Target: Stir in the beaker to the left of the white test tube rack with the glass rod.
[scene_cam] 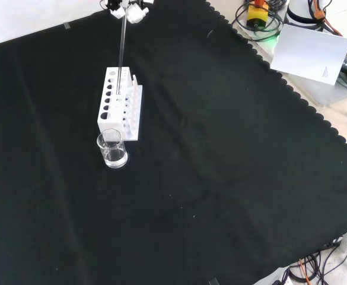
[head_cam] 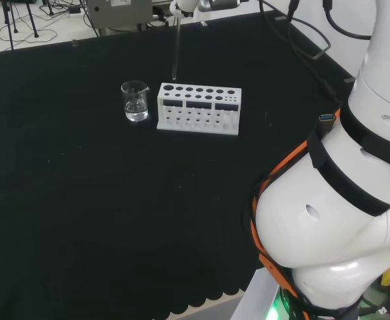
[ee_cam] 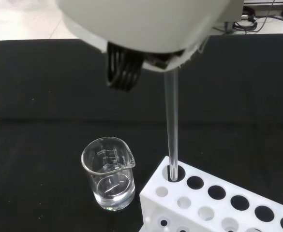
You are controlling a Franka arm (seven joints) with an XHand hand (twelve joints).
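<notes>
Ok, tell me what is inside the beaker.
The beaker holds a shallow layer of clear liquid. The glass rod is not in it; its lower end is at a corner hole of the white test tube rack.

Open black cloth [scene_cam: 220, 178] all around – only the beaker [scene_cam: 112, 149] just beside the white test tube rack [scene_cam: 120, 102] gets in the way.

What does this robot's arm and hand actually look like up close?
The arm is made of big, rounded, glossy white links, with black bands and orange trim at the joints and black cables alongside. The hand has a smooth white shell with black ribbed parts beneath.
</notes>
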